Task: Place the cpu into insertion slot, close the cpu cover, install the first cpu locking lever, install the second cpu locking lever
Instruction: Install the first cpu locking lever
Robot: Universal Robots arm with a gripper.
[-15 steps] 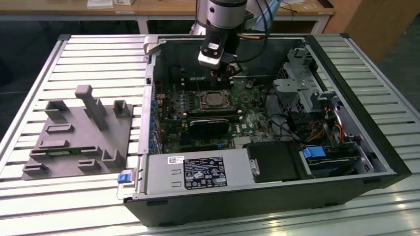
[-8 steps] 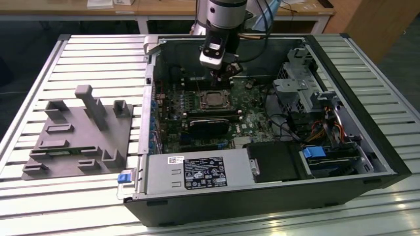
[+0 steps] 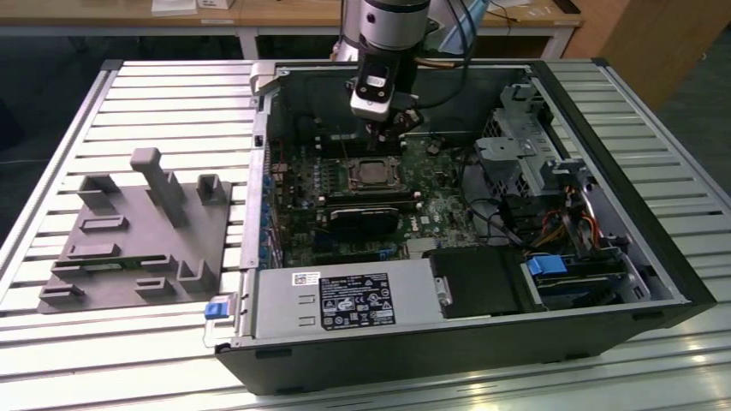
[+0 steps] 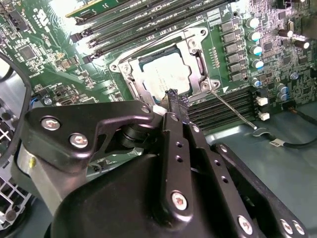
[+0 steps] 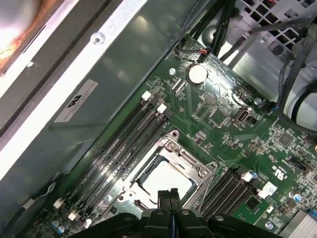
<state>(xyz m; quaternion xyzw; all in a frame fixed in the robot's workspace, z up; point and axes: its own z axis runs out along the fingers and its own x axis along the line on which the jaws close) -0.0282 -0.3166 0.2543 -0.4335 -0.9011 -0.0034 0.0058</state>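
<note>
The cpu (image 4: 161,72), a silver-grey square, lies flat in the insertion slot (image 5: 143,171) on the green board. The cpu cover (image 4: 199,59), a thin metal frame, lies down around it. A thin metal locking lever (image 4: 233,110) stands raised from one corner of the socket, its end up in the air. My gripper (image 4: 173,96) hangs just above one edge of the cover, with its black fingers pressed together and nothing between them. In the exterior view the gripper (image 3: 395,128) stands right behind the cpu (image 3: 374,171). The first wrist view has the gripper (image 5: 170,194) over the cpu (image 5: 166,179).
The open computer case (image 3: 639,257) lies on a slatted table. Long black memory slots (image 4: 148,22) flank the socket. A black module (image 3: 359,218) sits in front of it, and a power supply (image 3: 342,300) nearer still. Drive cages and cables (image 3: 525,154) crowd the exterior view's right; a grey fixture (image 3: 137,231) lies at the left.
</note>
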